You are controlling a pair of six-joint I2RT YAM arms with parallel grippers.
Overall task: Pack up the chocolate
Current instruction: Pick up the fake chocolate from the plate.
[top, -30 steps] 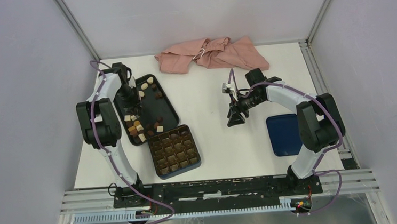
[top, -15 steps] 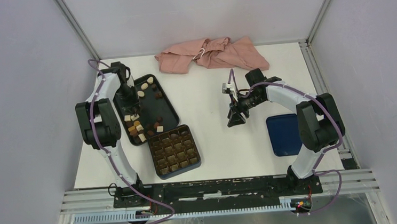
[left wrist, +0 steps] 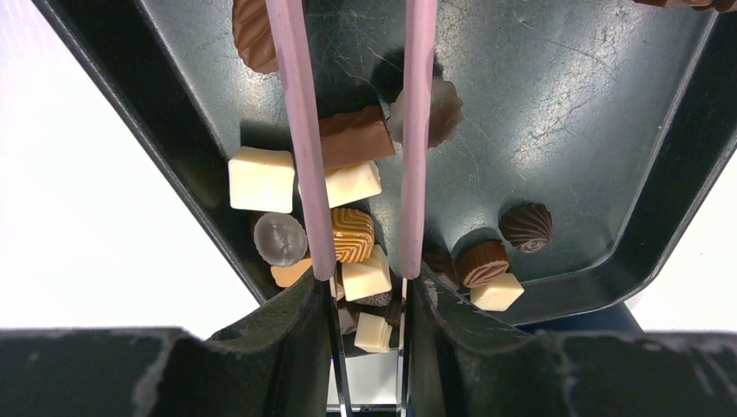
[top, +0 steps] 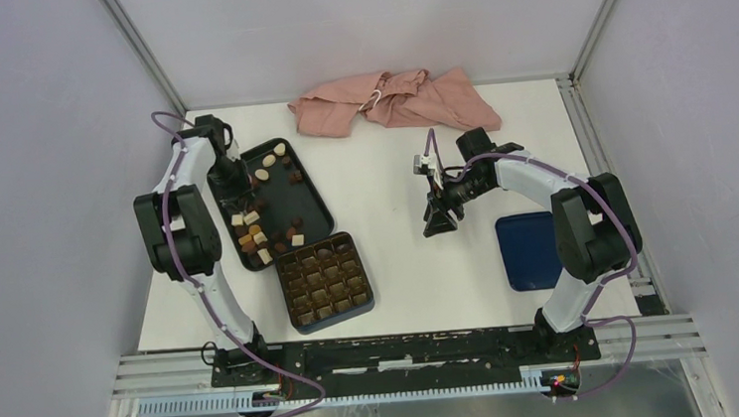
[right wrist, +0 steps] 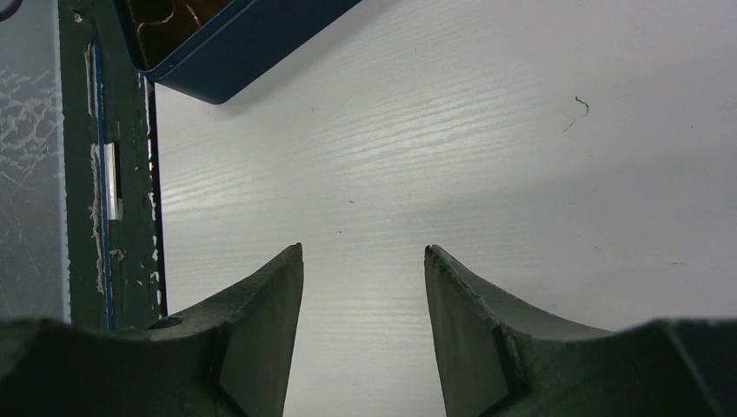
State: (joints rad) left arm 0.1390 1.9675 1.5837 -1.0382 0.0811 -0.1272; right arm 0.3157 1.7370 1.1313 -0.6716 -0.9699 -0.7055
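Chocolate (left wrist: 352, 184) sits loose in the black tray (left wrist: 565, 104) at far left of the table (right wrist: 521, 174): white squares, a brown block, a ribbed caramel piece and dark rounds, most of them crowded into the tray's near corner and some touching. Left gripper (left wrist: 358, 78) hangs over this cluster, its long pink fingers (left wrist: 300, 130) a narrow gap apart and roughly parallel. The brown block and a white square lie below, between the two fingers, and nothing shows clamped along the visible length. Fingertips run out of the wrist view, so a grip at the very tip cannot be ruled out. Just right of the tray, touching or nearly so, is the dark blue box (right wrist: 243, 43) with its brown gridded insert. No light-coloured piece shows in its cells, and the overhead view is too coarse to tell whether any dark ones are seated. Pink cloth (top: 392, 102) lies bunched at the far edge. Right gripper (right wrist: 363, 252) hovers over bare table right of centre, jaws parted and empty. Blue lid (top: 528, 251) lies flat at far right, well apart from the box. Judgement: packing is early, the bulk of the pieces are unpacked and the lid is not yet fitted.
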